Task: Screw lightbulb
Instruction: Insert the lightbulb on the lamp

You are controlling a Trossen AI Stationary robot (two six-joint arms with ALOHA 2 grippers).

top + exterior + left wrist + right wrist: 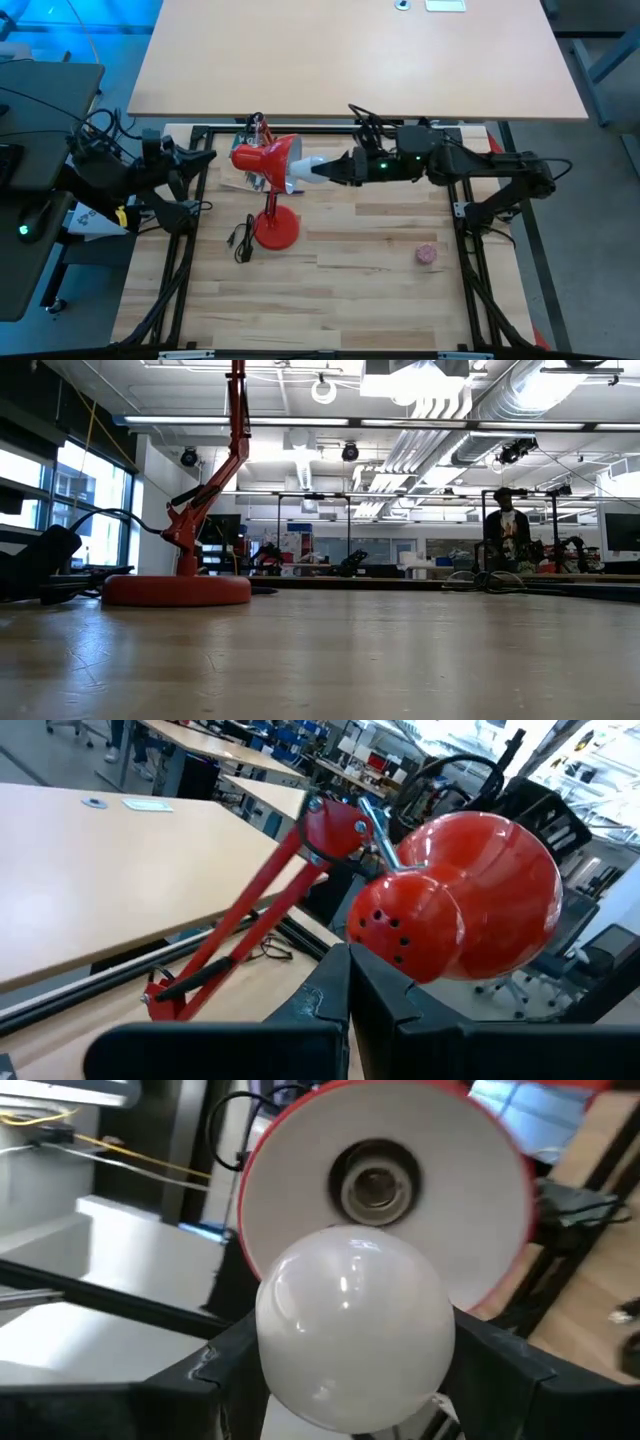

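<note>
The wooden table [380,300] carries a red desk lamp [272,190] whose round base [277,229] stands on the boards, with its black cord and plug [241,240] lying just beside the base. The lamp's arm raises the red shade [262,157] above the surface, and the shade is turned sideways so its white interior and empty socket [374,1181] face the right arm; this orientation appears intended to give a straight approach for insertion. The left gripper [205,172] sits behind the shade with its fingers fully closed, near the rear dome [470,900]; whether they pinch any part of the lamp cannot be determined, though the position suggests bracing against turning force. The right gripper [335,170] holds the lightbulb [352,1325] by its globe, fingers [215,1365] partly spread around it, just in front of the shade's opening and roughly aligned with the socket, not yet entered. A small pink ball [428,254] lies well apart, unused.
</note>
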